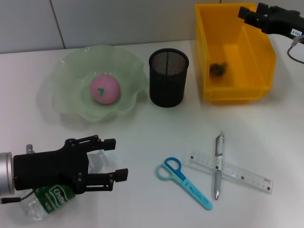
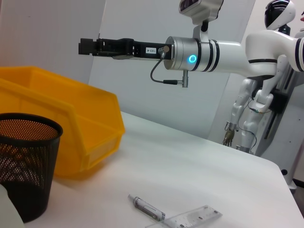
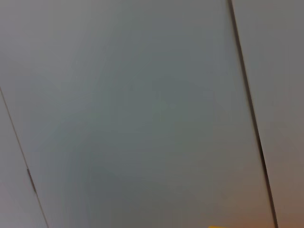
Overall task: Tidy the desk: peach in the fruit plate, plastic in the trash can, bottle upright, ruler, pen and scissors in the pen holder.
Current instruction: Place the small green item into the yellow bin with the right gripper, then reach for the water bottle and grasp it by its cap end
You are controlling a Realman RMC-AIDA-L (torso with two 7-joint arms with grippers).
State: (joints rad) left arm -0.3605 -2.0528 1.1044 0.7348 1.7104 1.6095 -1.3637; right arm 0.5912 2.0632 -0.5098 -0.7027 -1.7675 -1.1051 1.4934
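Observation:
A pink peach (image 1: 105, 89) lies in the green glass fruit plate (image 1: 66, 76). Dark crumpled plastic (image 1: 218, 69) lies inside the yellow bin (image 1: 259, 52). A clear bottle with a green label (image 1: 53, 198) lies on its side at the near left. My left gripper (image 1: 118, 158) is open over it, its clear end between the fingers (image 1: 108, 142). My right gripper (image 1: 251, 13) is open and empty, held above the bin's far corner; it also shows in the left wrist view (image 2: 88, 46). Blue scissors (image 1: 183, 183), a pen (image 1: 218, 166) and a clear ruler (image 1: 237, 173) lie on the table. The pen crosses the ruler.
The black mesh pen holder (image 1: 168, 77) stands between plate and bin and holds nothing that I can see. In the left wrist view it (image 2: 23, 161) stands before the bin (image 2: 71, 118), with pen (image 2: 147, 208) and ruler (image 2: 190, 219) nearer. The right wrist view shows only wall.

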